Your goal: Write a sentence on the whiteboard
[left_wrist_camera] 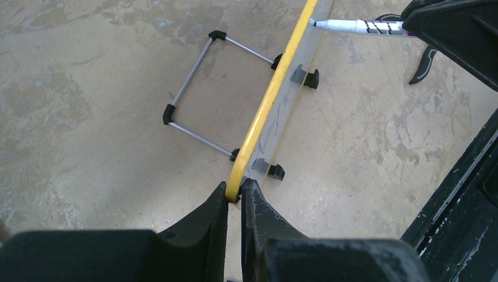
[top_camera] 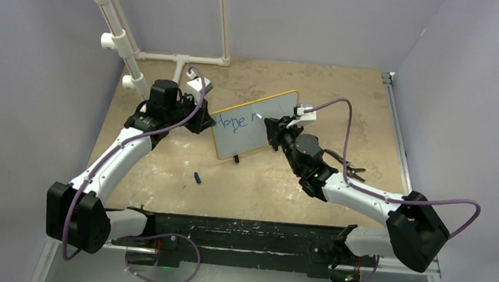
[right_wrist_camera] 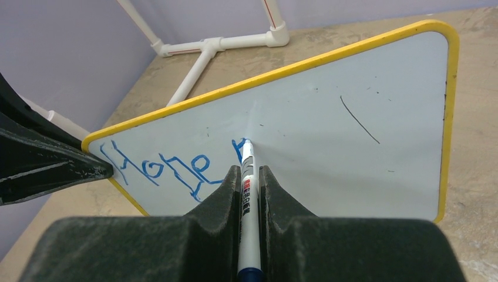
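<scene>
I have the whiteboard (top_camera: 251,131) standing on its two black feet (left_wrist_camera: 308,77) on the table (top_camera: 311,187), with a wire stand (left_wrist_camera: 194,94) jutting from its back. The writing face looks toward the arm bases, and the board's right end sits farther from them than its left end. My left gripper (left_wrist_camera: 234,194) is at the board's left edge, its two fingers pressed onto the yellow frame and pinching it between them. My right gripper (right_wrist_camera: 248,176) is in front of the board's face, clamped on a white marker (right_wrist_camera: 247,154) that runs up between its fingers. The marker's tip touches the white surface near the middle of the board. The sentence (right_wrist_camera: 170,167) so far reads "Hope" in blue across the left part of the board, with the start of another blue letter right at the marker tip. A thin black stroke (right_wrist_camera: 359,119) marks the board's right part. A small blue piece (top_camera: 197,177), too small to identify, lies on the table in front of the board's lower left corner, apart from it. A white pipe frame (top_camera: 182,59) stands behind the board
</scene>
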`<act>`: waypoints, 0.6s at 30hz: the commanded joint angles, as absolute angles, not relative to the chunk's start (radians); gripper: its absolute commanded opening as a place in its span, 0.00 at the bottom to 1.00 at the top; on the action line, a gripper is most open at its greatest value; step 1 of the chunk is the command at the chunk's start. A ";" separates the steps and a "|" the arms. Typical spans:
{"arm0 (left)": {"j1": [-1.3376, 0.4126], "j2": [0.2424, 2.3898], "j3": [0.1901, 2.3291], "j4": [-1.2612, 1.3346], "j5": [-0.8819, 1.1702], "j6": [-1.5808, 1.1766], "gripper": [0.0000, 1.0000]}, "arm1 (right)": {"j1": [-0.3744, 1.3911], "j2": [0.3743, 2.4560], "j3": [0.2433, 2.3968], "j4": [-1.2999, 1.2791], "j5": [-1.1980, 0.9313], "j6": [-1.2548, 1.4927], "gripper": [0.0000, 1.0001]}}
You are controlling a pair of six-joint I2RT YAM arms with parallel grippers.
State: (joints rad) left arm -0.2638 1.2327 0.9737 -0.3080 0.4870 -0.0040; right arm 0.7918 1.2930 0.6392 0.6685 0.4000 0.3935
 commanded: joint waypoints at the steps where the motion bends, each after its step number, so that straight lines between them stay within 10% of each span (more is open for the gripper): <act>1: -0.261 1.217 0.970 -0.288 0.468 0.029 0.00 | 0.788 1.285 0.645 0.668 0.437 0.407 0.00; 18: -0.261 1.215 0.971 -0.287 0.469 0.028 0.00 | 0.788 1.273 0.589 0.643 0.448 0.441 0.00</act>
State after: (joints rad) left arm -0.2638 1.2324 0.9737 -0.3084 0.4885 -0.0040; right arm 0.7914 1.2938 0.6029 0.6418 0.4110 0.4297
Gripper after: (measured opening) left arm 0.094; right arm 0.122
